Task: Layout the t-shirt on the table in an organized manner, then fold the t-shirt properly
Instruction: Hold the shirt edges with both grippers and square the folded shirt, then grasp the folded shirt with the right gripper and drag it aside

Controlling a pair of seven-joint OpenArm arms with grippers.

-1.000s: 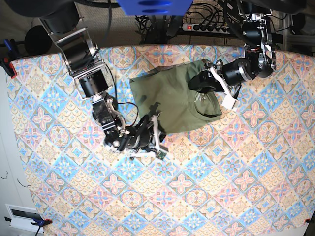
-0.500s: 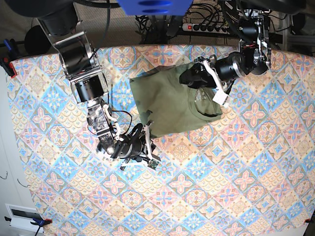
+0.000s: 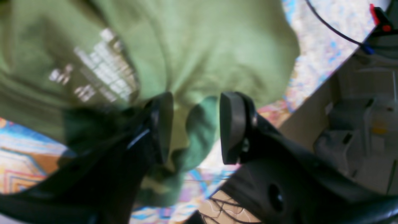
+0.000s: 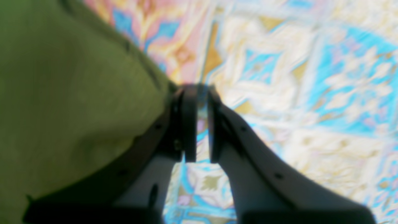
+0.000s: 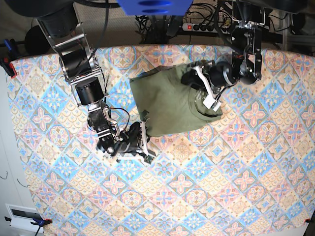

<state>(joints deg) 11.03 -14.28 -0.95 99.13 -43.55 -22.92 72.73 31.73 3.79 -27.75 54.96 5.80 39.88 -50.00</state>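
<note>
On patterned table [image 5: 236, 162], seemingly rumpled t-shirt [image 5: 167, 101]

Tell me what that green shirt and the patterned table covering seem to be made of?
The t-shirt looks like soft matte knit cotton: it slumps into wrinkles and folds, with no sheen. The table covering seems a flat printed cloth, possibly a smooth wipeable one; its diamond floral tiles lie unwrinkled, but the weave is too small to tell.
</note>
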